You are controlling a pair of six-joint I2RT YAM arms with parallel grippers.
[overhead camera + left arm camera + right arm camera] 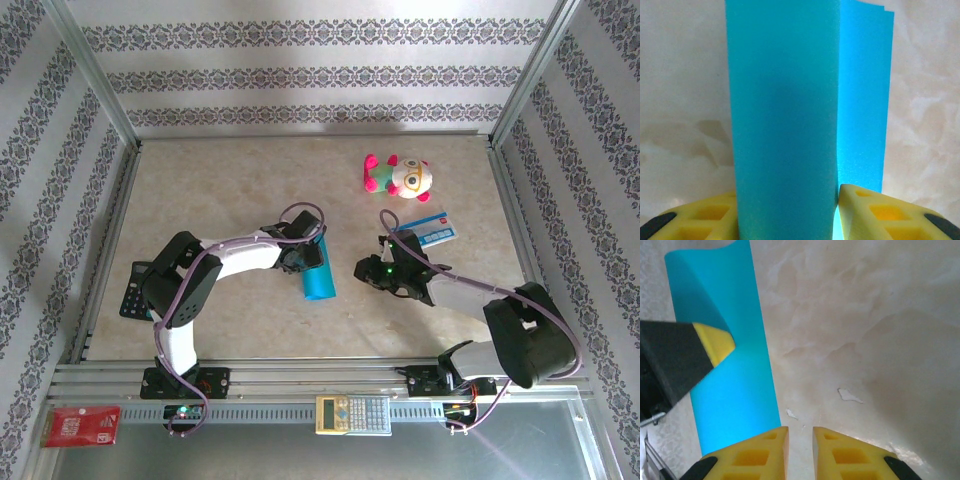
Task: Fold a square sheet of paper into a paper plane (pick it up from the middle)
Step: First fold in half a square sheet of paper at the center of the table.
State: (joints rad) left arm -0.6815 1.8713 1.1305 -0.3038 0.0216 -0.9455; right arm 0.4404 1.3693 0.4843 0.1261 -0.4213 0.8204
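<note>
Item, left gripper (787, 194): yellow fingers (875, 210) stand apart, and the square sheet of paper (785, 100), folded to a long teal strip, rises between them. We cannot tell whether they pinch it or merely flank it. We judge the panel is raised so that a lengthwise crease can be set. Item, right gripper (800, 432): jaws nearly together, a narrow gap, nothing in it. The strip runs ahead from just beside its left finger, and we judge this gripper stands by to press the fold. Left arm (190, 280): elbow bent, wrist tipped down over the strip. Right arm (520, 330): reaching in low from the opposite side. Beyond the right jaws: printed card (432, 230), then plush toy (398, 177), well apart.
</note>
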